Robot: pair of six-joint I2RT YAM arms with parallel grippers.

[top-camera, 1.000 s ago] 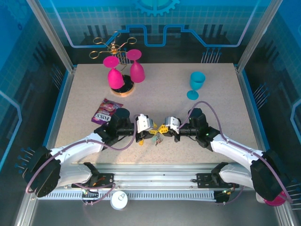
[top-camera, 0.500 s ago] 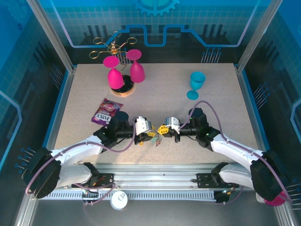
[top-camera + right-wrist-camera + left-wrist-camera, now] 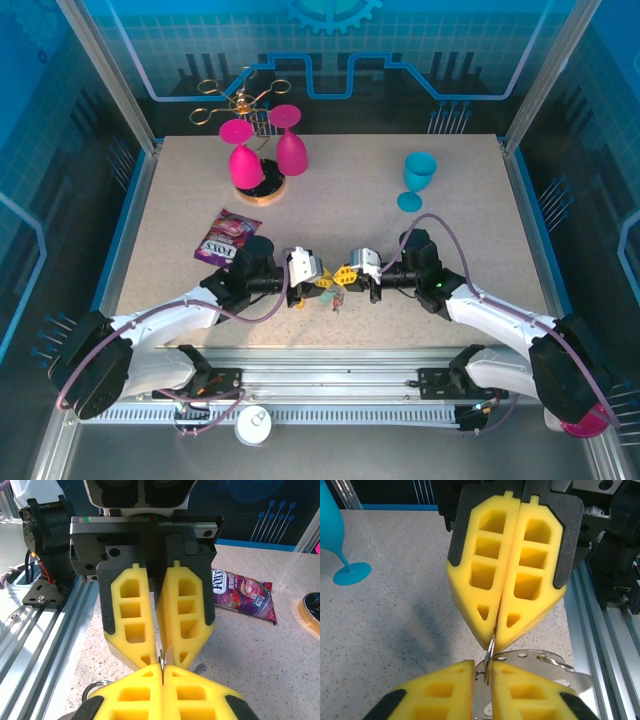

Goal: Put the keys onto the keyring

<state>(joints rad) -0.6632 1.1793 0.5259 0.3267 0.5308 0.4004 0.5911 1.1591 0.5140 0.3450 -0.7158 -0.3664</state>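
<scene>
Left fingers (image 3: 132, 625) and right fingers (image 3: 485, 575), yellow foam, sat tip to tip, the left still slightly open, the right pinched shut on a thin silver metal ring (image 3: 491, 647), likely to thread it.

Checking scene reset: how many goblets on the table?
3: two pink goblets upside down at the rack, back left; one teal goblet upright, back right. None seem hidden.

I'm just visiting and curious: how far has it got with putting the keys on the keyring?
Done: the right end effector's grasping, it seems. In hand: the left end effector and right end effector meet tip to tip, only the right pinching a thin metal ring. Still to do: the threading itself; nothing here shows it finished.
</scene>
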